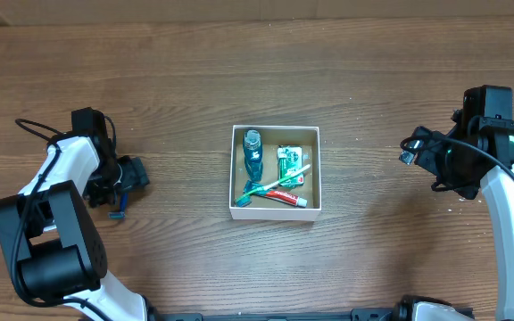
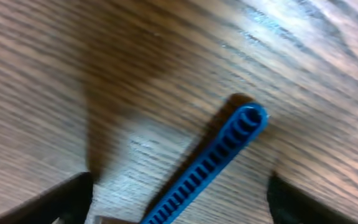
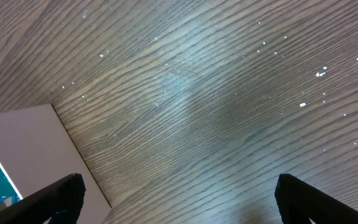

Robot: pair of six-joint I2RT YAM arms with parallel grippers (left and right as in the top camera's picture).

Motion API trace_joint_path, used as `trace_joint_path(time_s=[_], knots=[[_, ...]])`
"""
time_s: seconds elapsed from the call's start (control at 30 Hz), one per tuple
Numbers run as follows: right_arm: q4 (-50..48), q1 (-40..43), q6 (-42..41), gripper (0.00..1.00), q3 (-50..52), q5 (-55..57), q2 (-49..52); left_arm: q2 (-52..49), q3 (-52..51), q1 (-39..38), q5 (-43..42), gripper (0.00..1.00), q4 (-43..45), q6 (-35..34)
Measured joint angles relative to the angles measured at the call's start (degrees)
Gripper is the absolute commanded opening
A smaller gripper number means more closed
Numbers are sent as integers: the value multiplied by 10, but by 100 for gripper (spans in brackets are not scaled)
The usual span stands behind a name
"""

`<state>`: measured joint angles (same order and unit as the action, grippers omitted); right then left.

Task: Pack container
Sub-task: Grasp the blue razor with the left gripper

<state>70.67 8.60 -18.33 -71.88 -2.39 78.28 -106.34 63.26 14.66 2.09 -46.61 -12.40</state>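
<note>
The left gripper (image 2: 180,185) is hanging wide open, empty, with the blue razor (image 2: 225,143) lying slantwise beneath it; closing may be flicking the razor aside.

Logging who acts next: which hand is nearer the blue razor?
Left. Left hand sits over the razor, fingers either side; right hand is far off, beyond the box.

Brown wood-grain table (image 1: 239,80) under soft overhead light, faint glare patches.
</note>
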Motion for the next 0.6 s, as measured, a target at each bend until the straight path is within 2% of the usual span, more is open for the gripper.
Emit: trace_joint_path(time_s=[0.07, 0.1, 0.13, 0.17, 0.27, 0.3, 0.43, 0.6], knots=[[0, 0, 0, 100, 0, 0, 0, -1, 0, 0, -7, 39, -2, 6], [0, 0, 0, 100, 0, 0, 0, -2, 0, 0, -9, 34, -4, 7], [0, 0, 0, 100, 0, 0, 0, -2, 0, 0, -11, 23, -6, 8], [0, 0, 0, 100, 0, 0, 0, -2, 0, 0, -11, 17, -9, 7], [0, 0, 0, 100, 0, 0, 0, -2, 0, 0, -10, 8, -15, 7], [0, 0, 0, 100, 0, 0, 0, -2, 0, 0, -9, 5, -16, 7], [0, 0, 0, 100, 0, 0, 0, -2, 1, 0, -10, 4, -23, 7], [0, 0, 0, 100, 0, 0, 0, -3, 32, -7, -23, 4, -94, 7]])
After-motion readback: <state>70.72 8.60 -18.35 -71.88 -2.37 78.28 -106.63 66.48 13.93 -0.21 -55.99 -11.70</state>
